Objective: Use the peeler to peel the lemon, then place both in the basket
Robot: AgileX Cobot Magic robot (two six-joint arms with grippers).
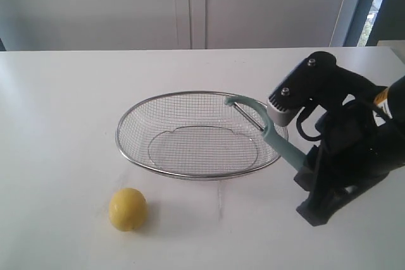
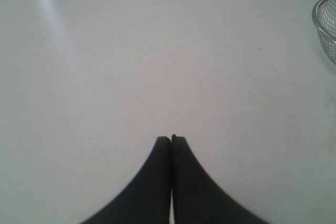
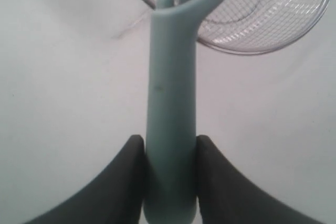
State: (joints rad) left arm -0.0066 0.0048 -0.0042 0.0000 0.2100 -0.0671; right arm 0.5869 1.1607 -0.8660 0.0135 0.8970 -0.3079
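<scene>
1. Lemon [image 1: 128, 208]: you see it in the lower left of the exterior view, resting on the white surface [image 1: 63, 93]. It lies in front of the basket and apart from its rim, with its skin an even yellow.
2. Basket [image 1: 196, 177]: you find the oval wire-mesh basket at the centre of the exterior view, standing flat on the surface with its thick metal rim uppermost.
3. Peeler [image 1: 276, 138]: you see it tilted at centre right of the exterior view. Its pale teal handle rises from lower right to upper left, and its loop head, crossed by the metal blade, hangs over the basket's right rim.
4. Right tool [image 3: 170, 148]: you see it clenched on the lower end of the peeler's handle, one black finger on each side. The arm fills the right edge of the exterior view.
5. Left tool [image 2: 171, 140]: you see its two fingers pressed together with nothing between them, above bare surface. A piece of the basket's rim shows at the edge of the left wrist view.
</scene>
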